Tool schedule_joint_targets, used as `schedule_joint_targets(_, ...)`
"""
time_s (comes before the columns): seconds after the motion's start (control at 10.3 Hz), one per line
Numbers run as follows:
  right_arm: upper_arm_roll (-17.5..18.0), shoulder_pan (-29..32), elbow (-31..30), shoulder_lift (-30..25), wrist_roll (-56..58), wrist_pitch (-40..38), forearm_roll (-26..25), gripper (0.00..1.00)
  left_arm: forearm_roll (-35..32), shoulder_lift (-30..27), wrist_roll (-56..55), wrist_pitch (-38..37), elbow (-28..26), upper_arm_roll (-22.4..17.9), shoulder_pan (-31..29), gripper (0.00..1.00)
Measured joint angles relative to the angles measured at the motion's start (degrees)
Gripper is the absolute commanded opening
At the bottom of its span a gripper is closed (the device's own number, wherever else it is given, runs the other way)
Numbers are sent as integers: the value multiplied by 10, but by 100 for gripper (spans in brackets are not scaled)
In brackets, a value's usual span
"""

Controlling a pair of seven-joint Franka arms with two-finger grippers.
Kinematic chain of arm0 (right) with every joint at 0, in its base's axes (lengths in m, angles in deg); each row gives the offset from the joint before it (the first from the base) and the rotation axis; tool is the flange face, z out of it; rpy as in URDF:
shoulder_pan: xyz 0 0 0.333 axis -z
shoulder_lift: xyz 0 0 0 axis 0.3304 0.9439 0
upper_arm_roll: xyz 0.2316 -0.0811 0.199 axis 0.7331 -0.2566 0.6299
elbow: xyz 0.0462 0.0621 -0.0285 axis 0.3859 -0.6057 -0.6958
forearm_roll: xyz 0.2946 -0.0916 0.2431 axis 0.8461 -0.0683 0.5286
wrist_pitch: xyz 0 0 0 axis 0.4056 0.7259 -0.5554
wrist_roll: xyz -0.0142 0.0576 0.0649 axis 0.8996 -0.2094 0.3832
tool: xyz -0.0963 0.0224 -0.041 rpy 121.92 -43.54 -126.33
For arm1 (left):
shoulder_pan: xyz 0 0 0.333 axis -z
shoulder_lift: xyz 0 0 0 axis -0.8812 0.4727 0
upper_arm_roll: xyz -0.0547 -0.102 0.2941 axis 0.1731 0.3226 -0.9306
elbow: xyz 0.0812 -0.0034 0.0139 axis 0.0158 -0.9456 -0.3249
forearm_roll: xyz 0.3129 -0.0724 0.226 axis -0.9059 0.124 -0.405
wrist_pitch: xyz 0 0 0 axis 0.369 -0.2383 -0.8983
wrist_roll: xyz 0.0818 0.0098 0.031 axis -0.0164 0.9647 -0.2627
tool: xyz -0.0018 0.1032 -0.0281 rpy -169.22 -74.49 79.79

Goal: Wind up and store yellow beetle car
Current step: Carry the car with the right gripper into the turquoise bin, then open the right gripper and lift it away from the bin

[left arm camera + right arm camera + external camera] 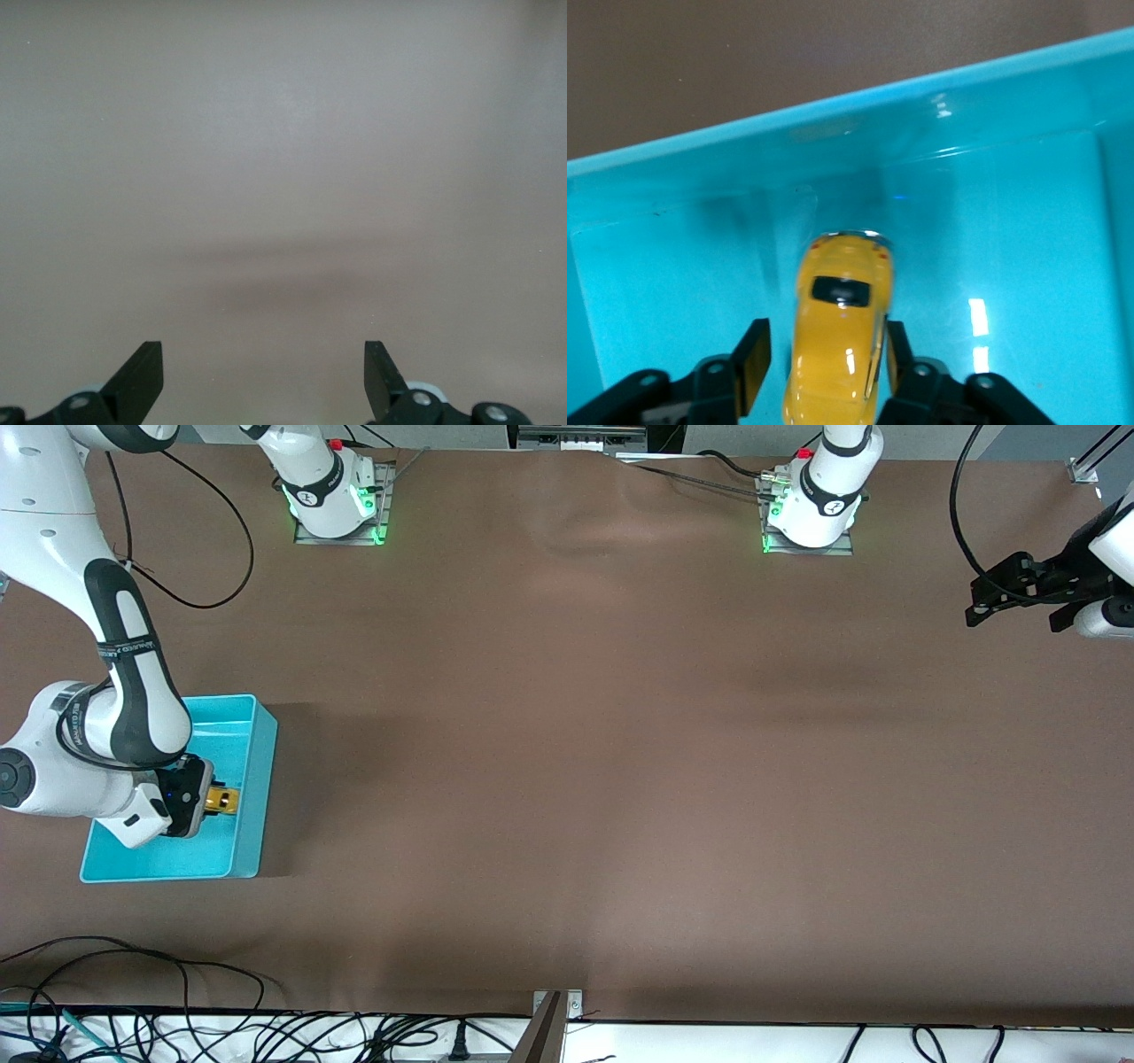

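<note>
Storing step in hand, by my reading: yellow beetle car [842,332] is down inside turquoise bin [251,717], so the wind-up part looks done & only the let-go is left.

- Item: car. Sits between the two fingers of right gripper [824,376], tail pointing away from the claw toward the bin wall just ahead of it. Appears to rest on the bin floor, though the contact itself is hard to confirm from the wrist view.
- Right gripper state: fingers [751,367] flank the car's sides, one seeming to touch it, a sliver of gap at the other; they are opening to release it.
- Right arm pose: reaches from its base out to its own end of table [620,779], elbow bent, wrist tipped down so the claw is low inside the bin.
- Next move calls for: spread fingers fully if not yet done, then lift straight up w/o nudging the car or catching the bin rim.
- Left gripper [264,372]: released, fingers wide apart, nothing between them, bare table under it. Left arm waits at its own table end.
</note>
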Motion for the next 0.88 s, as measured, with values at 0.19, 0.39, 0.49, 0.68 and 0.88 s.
schedule_joint_targets(0.19, 1, 0, 3, -1, 0, 0, 0, 96, 0, 0, 0, -1, 0, 0, 0, 100)
schedule_joint_targets(0.39, 2, 0, 8, -14, -6, 1, 8, 100, 0, 0, 0, -3, 0, 0, 0, 100)
schedule_joint_targets(0.49, 2, 0, 11, -31, -17, -3, 13, 100, 0, 0, 0, -3, 0, 0, 0, 100)
schedule_joint_targets(0.68, 2, 0, 15, -71, -64, -31, 16, 100, 0, 0, 0, -3, 0, 0, 0, 100)
schedule_joint_targets(0.88, 3, 0, 24, -111, -126, -73, 18, 100, 0, 0, 0, -3, 0, 0, 0, 100)
